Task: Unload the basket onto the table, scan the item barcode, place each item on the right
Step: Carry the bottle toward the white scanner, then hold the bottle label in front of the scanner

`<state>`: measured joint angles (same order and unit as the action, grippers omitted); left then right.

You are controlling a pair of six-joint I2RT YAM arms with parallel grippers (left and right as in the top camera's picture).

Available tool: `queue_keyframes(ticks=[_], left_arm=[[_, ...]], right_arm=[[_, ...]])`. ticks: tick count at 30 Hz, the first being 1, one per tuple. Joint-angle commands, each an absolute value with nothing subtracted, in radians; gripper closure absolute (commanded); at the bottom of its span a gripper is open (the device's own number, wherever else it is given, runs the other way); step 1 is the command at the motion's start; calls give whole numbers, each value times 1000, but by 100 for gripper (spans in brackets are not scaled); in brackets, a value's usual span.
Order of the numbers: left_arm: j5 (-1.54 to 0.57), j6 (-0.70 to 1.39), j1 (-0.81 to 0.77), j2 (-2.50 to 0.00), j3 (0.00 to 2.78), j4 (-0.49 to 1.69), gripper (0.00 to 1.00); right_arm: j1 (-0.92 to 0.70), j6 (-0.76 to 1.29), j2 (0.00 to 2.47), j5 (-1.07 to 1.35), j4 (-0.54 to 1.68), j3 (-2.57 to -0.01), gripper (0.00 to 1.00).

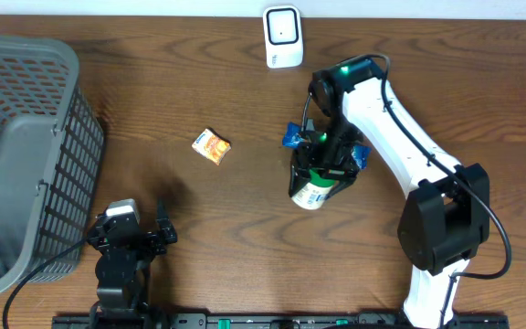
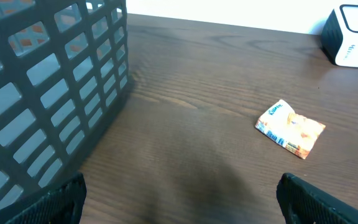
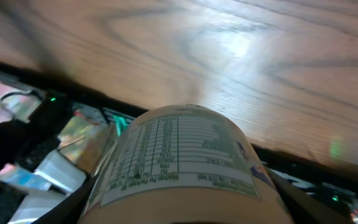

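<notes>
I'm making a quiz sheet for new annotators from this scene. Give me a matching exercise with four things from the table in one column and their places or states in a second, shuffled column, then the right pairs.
Things:
1. basket
2. scanner
3. snack packet
4. bottle

Places or states:
A. held in the right hand
B. lying flat in the middle of the table
C. at the table's far edge, white
D. at the table's left end, grey mesh

Pairs: 1-D, 2-C, 3-B, 4-A
</notes>
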<state>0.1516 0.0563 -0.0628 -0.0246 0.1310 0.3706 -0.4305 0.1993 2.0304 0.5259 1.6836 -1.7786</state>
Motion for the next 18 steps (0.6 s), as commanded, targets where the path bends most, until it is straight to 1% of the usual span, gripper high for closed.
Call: queue_keyframes(ticks=[1, 4, 7, 12, 16, 18], left_arm=[[139, 65, -67, -25, 118, 400, 2], [139, 65, -67, -25, 118, 400, 2], [139, 65, -67, -25, 118, 400, 2], [139, 65, -67, -25, 118, 400, 2], [139, 65, -67, -25, 118, 400, 2], [139, 65, -67, -25, 118, 400, 2]], right_arm=[[-440, 186, 2021, 633, 1649, -1868, 59], [-440, 186, 2021, 645, 1572, -1963, 58], [-435, 186, 2021, 590, 1459, -2085, 57], [-443, 189, 2021, 226, 1207, -2247, 57], [-458, 189, 2030, -137, 960, -2241, 57], [-459, 189, 2041, -218, 872, -2221, 59]])
